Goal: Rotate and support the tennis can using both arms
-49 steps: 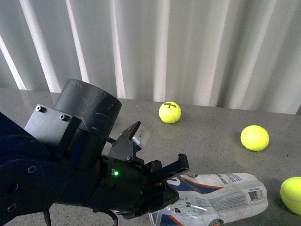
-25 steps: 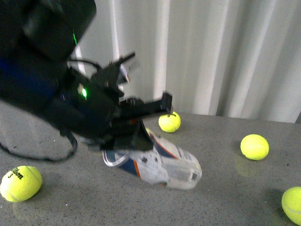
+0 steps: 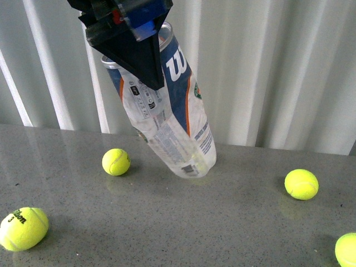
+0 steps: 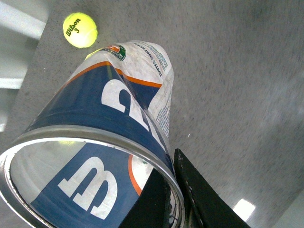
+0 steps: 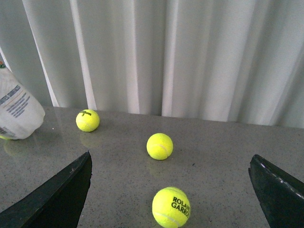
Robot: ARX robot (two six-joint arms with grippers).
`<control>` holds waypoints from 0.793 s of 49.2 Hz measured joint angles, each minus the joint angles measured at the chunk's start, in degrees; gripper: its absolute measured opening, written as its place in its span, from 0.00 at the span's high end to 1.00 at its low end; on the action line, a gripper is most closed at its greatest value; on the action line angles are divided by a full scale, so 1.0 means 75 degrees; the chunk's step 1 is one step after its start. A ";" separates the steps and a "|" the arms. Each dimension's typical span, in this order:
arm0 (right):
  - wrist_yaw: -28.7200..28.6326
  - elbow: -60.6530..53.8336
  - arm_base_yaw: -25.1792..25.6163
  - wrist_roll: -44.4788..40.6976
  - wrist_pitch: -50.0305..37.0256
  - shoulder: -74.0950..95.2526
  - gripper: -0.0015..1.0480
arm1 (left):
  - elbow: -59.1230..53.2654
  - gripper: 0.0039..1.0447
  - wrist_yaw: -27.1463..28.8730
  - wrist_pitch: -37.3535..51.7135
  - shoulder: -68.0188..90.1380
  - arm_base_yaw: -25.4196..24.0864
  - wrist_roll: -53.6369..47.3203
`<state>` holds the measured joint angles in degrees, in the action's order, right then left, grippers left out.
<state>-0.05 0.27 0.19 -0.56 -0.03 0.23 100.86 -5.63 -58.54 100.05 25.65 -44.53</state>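
Your right gripper (image 5: 170, 156) hung over what looked like a robot test bay rather than a home: a grey speckled tabletop (image 5: 223, 137) spread beneath it, white pleated curtains (image 5: 190, 57) screened off everything beyond, and loose tennis balls (image 5: 159, 146) lay scattered just ahead.

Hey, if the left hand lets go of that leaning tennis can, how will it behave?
Probably drops to the table: the tennis can leans, its base in the air, held only near its top by the left hand. It looks empty and thin-walled, so likely light. Once down, its round body would probably roll.
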 joint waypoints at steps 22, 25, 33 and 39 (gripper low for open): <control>0.0003 0.0000 0.0000 0.0000 0.0000 0.0000 0.07 | -0.0434 0.97 0.0950 -0.0755 0.0694 0.1142 -0.3354; 0.0000 0.0000 0.0000 0.0000 0.0000 0.0000 0.07 | -0.0431 0.97 0.0947 -0.0766 0.0778 0.1218 -0.3471; 0.0000 0.0000 0.0000 0.0000 0.0000 0.0000 0.07 | -0.0111 0.97 0.0868 -0.0901 0.1300 0.1303 -0.3669; 0.0000 0.0000 0.0000 0.0000 0.0000 0.0000 0.07 | 0.0207 0.97 0.0950 -0.0935 0.1670 0.1274 -0.3829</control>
<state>-0.05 0.27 0.19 -0.56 -0.03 0.23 102.41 1.50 -65.56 112.57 35.20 -73.25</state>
